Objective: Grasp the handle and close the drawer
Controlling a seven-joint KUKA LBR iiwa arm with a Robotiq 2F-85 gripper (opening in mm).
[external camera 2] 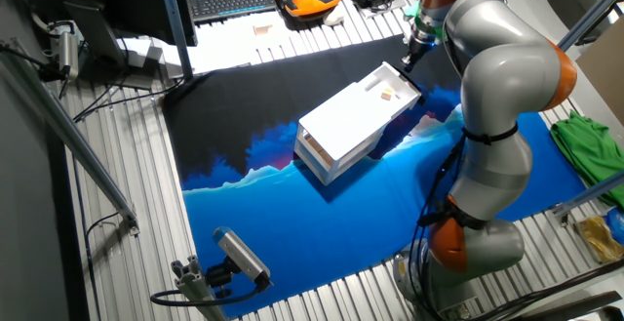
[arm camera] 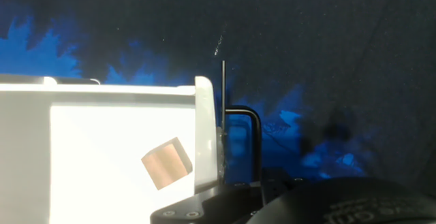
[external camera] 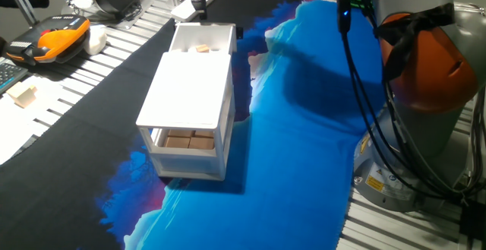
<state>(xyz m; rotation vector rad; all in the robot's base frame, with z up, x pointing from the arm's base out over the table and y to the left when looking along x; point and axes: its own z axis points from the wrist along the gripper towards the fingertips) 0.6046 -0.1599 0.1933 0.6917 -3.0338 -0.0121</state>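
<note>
Hand view, left to right: drawer (arm camera: 122, 135), white, pulled out of the cabinet (external camera: 190, 90), one tan block (arm camera: 166, 163) inside; black handle (arm camera: 246, 139) on its front wall; gripper (external camera 2: 413, 46) above handle, finger state cannot be told.

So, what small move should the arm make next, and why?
Probably keep the end effector at the black handle, then push. The drawer stands pulled out with a wooden block inside, and the handle sits right at the end effector. Whether it already grips is unclear.
</note>
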